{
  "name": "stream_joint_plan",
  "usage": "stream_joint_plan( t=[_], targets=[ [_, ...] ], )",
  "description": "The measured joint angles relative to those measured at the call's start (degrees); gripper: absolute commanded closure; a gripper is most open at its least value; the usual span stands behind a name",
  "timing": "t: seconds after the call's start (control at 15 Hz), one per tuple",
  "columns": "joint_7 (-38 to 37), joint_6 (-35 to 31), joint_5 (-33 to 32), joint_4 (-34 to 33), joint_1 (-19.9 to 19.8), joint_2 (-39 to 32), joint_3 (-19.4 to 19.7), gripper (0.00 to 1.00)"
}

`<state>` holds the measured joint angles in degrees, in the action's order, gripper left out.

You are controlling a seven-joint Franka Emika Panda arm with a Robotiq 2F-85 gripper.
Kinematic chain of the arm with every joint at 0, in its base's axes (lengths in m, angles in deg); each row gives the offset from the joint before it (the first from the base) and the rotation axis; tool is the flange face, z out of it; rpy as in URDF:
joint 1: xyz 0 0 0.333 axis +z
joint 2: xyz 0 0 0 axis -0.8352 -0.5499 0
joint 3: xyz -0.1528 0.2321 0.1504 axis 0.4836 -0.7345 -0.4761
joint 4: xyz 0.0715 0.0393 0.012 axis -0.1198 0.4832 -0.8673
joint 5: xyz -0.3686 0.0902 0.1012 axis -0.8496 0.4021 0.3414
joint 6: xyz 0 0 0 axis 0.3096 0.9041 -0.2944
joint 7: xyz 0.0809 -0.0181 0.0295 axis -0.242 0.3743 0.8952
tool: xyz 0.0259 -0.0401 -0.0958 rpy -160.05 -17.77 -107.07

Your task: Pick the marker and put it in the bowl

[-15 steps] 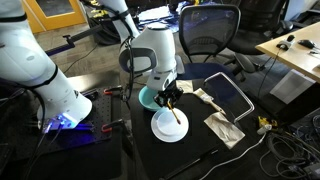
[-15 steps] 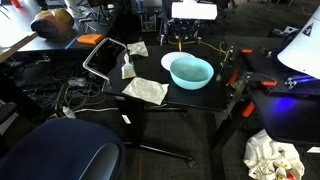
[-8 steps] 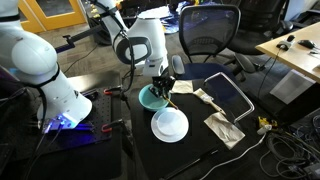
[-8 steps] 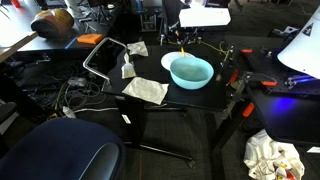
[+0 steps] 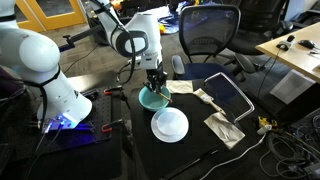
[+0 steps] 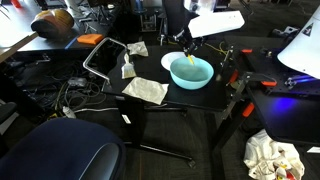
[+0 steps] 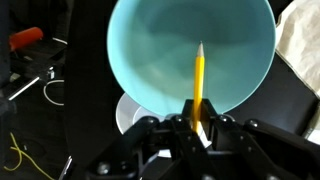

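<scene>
The end effector [image 7: 200, 128] is seen closed on the upper end of the yellow-orange marker [image 7: 199, 75], with the jaws drawn narrow around the shaft. In the wrist view the marker is held out across the teal bowl [image 7: 150, 50], its tip lying over the pale interior. In both exterior views the end effector is placed directly above the bowl [image 5: 150, 98], which stands on the black counter [image 6: 200, 100] just beside the white plate [image 5: 169, 125]. Contact between the marker tip and the bowl floor cannot be told.

The carrying step is judged to be nearly finished, and the release is what remains. A small descent would be called for next, so that the marker is dropped from low over the centre, and then the jaws would be opened. Since the marker is about as long as the bowl is wide, a release near the rim might let it tip out onto the counter.
</scene>
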<state>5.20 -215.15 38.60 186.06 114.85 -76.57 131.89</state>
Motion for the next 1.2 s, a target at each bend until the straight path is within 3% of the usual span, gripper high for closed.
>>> stream_joint_plan(
  t=[0.33,0.4,0.47,0.6,1.07,1.2],
  targets=[
    [1.84,3.33,0.00,0.01,0.47,1.36,-0.82,0.97],
    [1.93,3.48,0.00,0.01,0.47,1.54,-1.02,0.87],
    [1.98,3.52,0.00,0.01,0.47,1.70,-1.23,0.62],
    [2.23,3.58,0.01,0.01,0.46,1.96,-1.67,0.56],
    [3.26,3.86,0.08,0.02,0.29,3.12,-2.60,0.02],
    [3.26,3.86,0.08,0.02,0.23,3.36,-2.60,0.00]
  ],
)
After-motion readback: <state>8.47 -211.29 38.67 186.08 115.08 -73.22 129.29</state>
